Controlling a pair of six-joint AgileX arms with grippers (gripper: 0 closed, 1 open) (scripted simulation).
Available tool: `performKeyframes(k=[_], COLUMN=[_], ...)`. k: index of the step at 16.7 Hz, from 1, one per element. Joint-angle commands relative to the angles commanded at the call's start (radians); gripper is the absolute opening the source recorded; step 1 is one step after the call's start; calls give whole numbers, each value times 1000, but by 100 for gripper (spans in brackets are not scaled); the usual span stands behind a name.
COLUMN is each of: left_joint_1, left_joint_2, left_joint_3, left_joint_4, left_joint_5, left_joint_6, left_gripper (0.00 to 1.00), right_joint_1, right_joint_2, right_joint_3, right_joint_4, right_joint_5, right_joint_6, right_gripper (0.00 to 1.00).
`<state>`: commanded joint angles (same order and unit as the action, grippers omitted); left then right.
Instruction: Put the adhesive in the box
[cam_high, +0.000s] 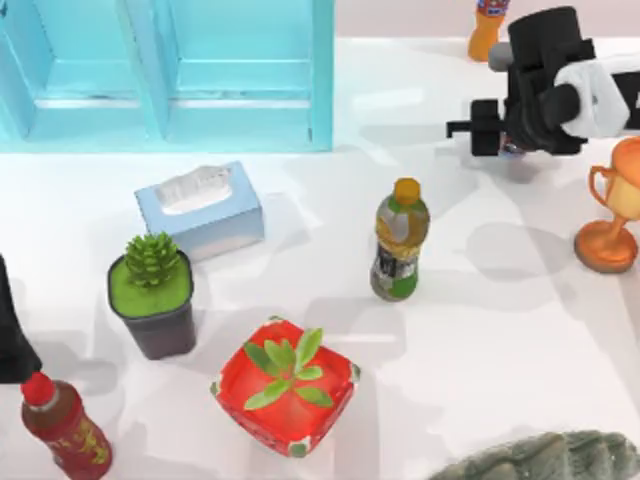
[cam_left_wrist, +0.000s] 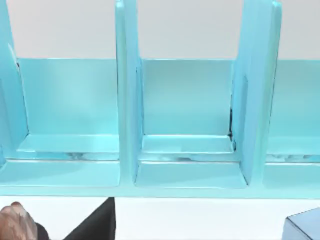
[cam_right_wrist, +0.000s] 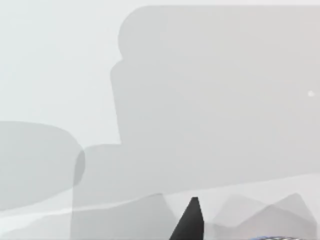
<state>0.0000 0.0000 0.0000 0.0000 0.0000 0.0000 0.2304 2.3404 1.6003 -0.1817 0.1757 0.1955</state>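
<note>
- The right gripper (cam_high: 492, 132) hangs low over the table, near the orange bottle (cam_high: 486, 30) and not far from the trophy (cam_high: 612, 215).
- How far its fingers are open, I cannot tell; the wrist covers them from above, and the right wrist view gives one dark tip (cam_right_wrist: 192, 220) over bare table.
- The adhesive (cam_high: 511, 150) is almost hidden. A small coloured bit shows directly under this gripper, and I judge that this is it.
- Whether the gripper already holds it or is just around it cannot be seen. Its long axis is also hidden; probably it stands upright below the tool.
- The relation that matters: the box (cam_high: 170, 75), a light blue rack with open compartments, lies well apart from the right gripper, toward the table's left side at about the same depth.
- A carry in that direction would probably pass behind the green bottle (cam_high: 400, 240), which stands nearer the front of the table than the gripper.
- The left arm (cam_high: 10, 335) is parked at the left edge, facing the box and far from the adhesive, so the right arm is the nearer one.
</note>
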Motion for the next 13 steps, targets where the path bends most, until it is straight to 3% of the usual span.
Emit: performKeyframes(k=[4,13], left_joint_1=[0,0], left_joint_2=[0,0], left_joint_3=[0,0], left_joint_4=[0,0], left_joint_5=[0,0], left_joint_6=[0,0], left_gripper=[100,100], right_joint_1=[0,3], right_joint_2=[0,-2], right_joint_3=[0,0], right_joint_4=[0,0], right_joint_5=[0,0], right_joint_6=[0,1], right_gripper=[2,0])
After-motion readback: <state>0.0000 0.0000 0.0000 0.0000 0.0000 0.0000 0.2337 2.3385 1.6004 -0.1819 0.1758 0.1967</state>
